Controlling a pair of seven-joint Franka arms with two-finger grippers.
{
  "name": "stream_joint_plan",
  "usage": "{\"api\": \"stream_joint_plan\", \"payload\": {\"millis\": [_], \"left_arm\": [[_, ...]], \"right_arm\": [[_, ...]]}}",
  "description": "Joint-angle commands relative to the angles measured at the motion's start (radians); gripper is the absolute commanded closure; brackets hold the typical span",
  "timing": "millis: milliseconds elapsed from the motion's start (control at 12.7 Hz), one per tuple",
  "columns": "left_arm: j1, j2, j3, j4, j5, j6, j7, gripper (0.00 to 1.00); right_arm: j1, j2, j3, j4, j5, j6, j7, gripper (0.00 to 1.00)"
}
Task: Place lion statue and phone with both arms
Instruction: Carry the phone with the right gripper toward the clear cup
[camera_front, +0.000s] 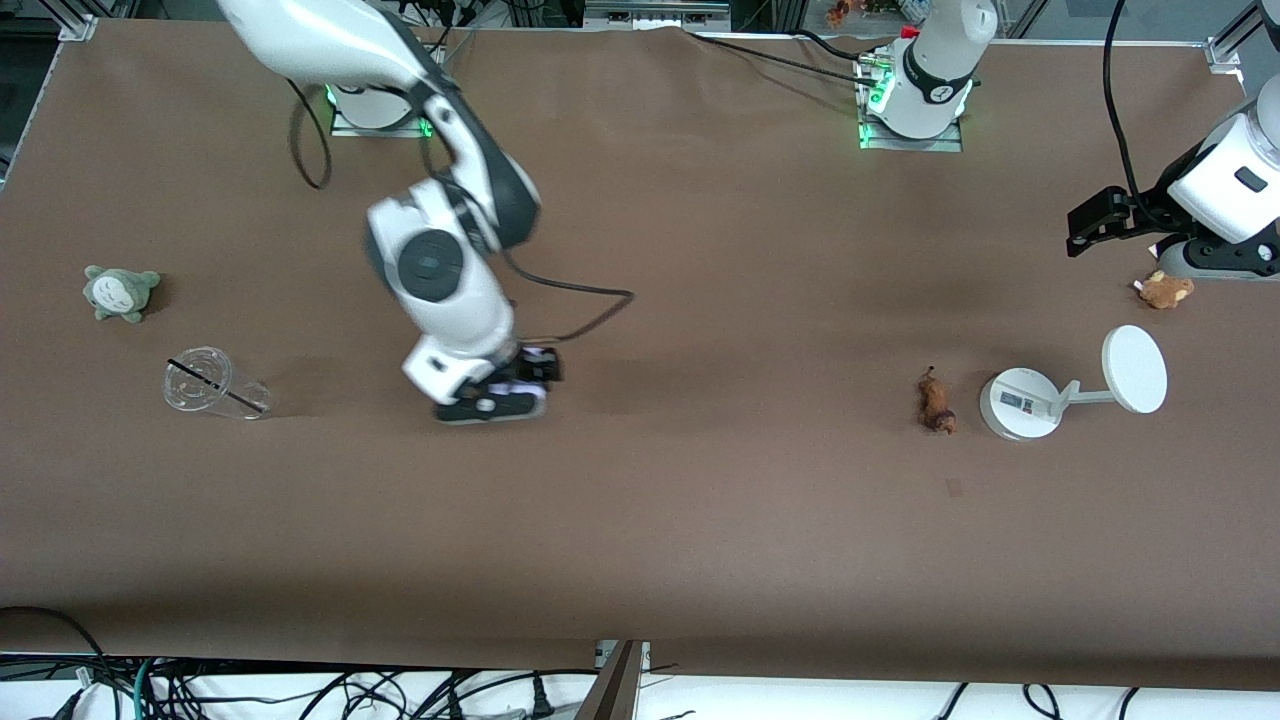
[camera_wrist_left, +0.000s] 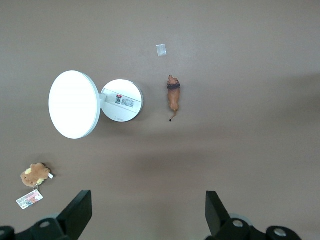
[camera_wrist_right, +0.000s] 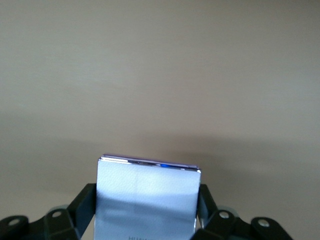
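The lion statue (camera_front: 937, 400) is a small brown-orange figurine lying on the table beside the white stand, toward the left arm's end; it also shows in the left wrist view (camera_wrist_left: 173, 97). My right gripper (camera_front: 520, 385) is shut on the pale lavender phone (camera_front: 533, 372) and holds it low over the middle of the table. In the right wrist view the phone (camera_wrist_right: 145, 180) sits between the two black fingers of that gripper (camera_wrist_right: 147, 197). My left gripper (camera_front: 1090, 225) is open and empty, up in the air at the left arm's end (camera_wrist_left: 147, 200).
A white round-based stand (camera_front: 1020, 403) with a disc (camera_front: 1134, 369) stands next to the lion. A tan plush with a tag (camera_front: 1165, 290) lies near the left gripper. A grey plush (camera_front: 120, 292) and a tipped clear cup (camera_front: 210, 383) lie at the right arm's end.
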Motion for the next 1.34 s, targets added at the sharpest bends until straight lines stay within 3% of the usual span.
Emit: {"api": "stream_joint_plan", "payload": {"millis": [0,236,787,1258], "left_arm": [[-0.002,0.012,0.005,0.032,-0.025,-0.019,0.021,0.0],[-0.002,0.012,0.005,0.032,-0.025,-0.019,0.024,0.0],[-0.006,0.012,0.003,0.033,-0.025,-0.018,0.024,0.0],[-0.014,0.013,0.002,0.042,-0.023,-0.018,0.024,0.0]], "right_arm": [[-0.124,-0.191,0.021,-0.179,0.033,-0.039,-0.172,0.92],[-0.233,-0.257,0.016,-0.254,0.05,-0.042,-0.304,0.92],[-0.377,-0.242,0.011,-0.412,0.064,0.158,-0.49,0.92],[-0.405,-0.106,0.007,-0.452,0.064,0.347,-0.519,0.92]]}}
